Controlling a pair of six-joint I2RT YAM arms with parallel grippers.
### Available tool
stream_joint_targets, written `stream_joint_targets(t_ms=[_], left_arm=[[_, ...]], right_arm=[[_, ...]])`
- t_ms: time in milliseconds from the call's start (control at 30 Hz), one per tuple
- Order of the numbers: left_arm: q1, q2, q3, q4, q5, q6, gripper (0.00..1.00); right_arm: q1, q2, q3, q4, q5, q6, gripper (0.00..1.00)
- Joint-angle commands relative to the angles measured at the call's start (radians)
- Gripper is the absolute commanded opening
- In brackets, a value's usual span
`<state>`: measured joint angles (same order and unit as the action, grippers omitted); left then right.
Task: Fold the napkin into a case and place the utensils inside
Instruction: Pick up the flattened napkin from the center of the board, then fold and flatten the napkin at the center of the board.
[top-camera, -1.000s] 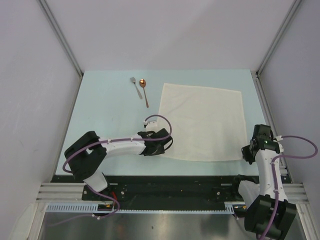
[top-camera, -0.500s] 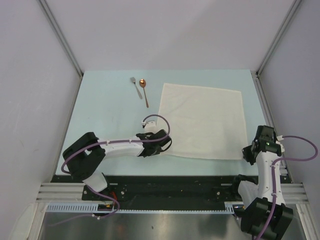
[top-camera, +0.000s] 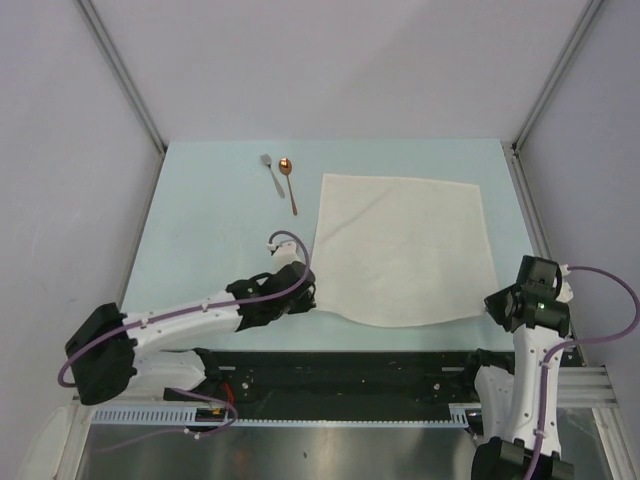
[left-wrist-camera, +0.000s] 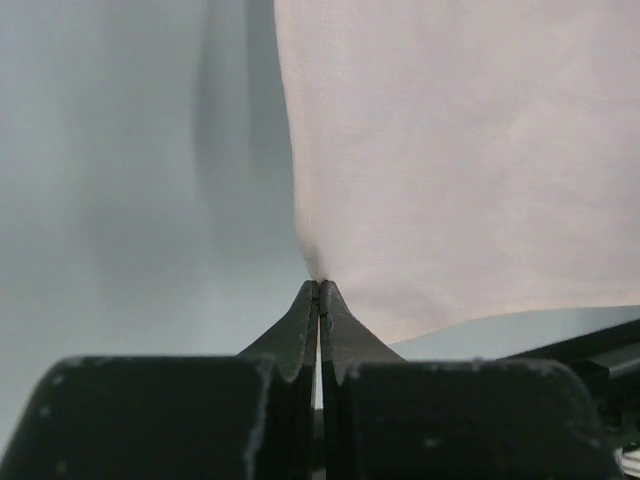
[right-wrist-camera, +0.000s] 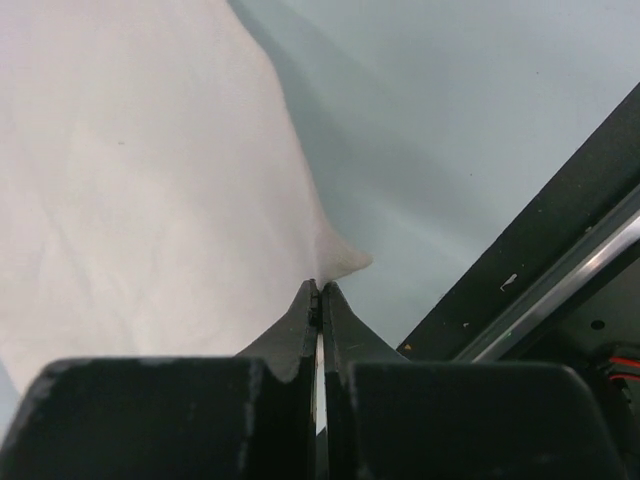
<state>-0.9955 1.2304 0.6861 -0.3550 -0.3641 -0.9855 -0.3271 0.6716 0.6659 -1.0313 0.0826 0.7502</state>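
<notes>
Top cam overhead, far; wrist cams close, low; all share napkin (top-camera: 400, 245).

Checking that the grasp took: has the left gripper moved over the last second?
Yes. In the top view, the left gripper, shut on the near-left corner of the napkin, has risen and is now roughly in line below the handle of the spoon.

Light in the top view is bright, soft and even, seemingly from overhead. The pale table (top-camera: 210, 220) and cream napkin (top-camera: 400, 245) carry no harsh glare, and the arms cast only faint, short shadows. The metal strip (top-camera: 330, 450) at the near edge has a dull sheen. Both wrist views are dimmer and softer. The left gripper (left-wrist-camera: 319, 290) and right gripper (right-wrist-camera: 319, 290) read as dark near-silhouettes, the cloth looks pinkish with little weave visible, and a broad blurred shadow lies beside its edge.
</notes>
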Motion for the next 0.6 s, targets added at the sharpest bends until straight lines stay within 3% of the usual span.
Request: stream_joint_targets(t_ms=[0,400,567], left_arm=[[-0.008,-0.114,-0.083,0.050,0.083,0.018,0.00],[-0.008,-0.244,-0.005,-0.044,0.047,0.099,0.00],[-0.006,-0.292,0.148,-0.006,-0.024,0.287,0.00]], right_arm=[[0.026,-0.087,0.087,-0.091,-0.012,-0.045,0.00],[0.037,-0.124,0.208,-0.079,-0.072,-0.179,0.00],[0.056,-0.089,0.374,-0.030,-0.148,-0.247,0.00]])
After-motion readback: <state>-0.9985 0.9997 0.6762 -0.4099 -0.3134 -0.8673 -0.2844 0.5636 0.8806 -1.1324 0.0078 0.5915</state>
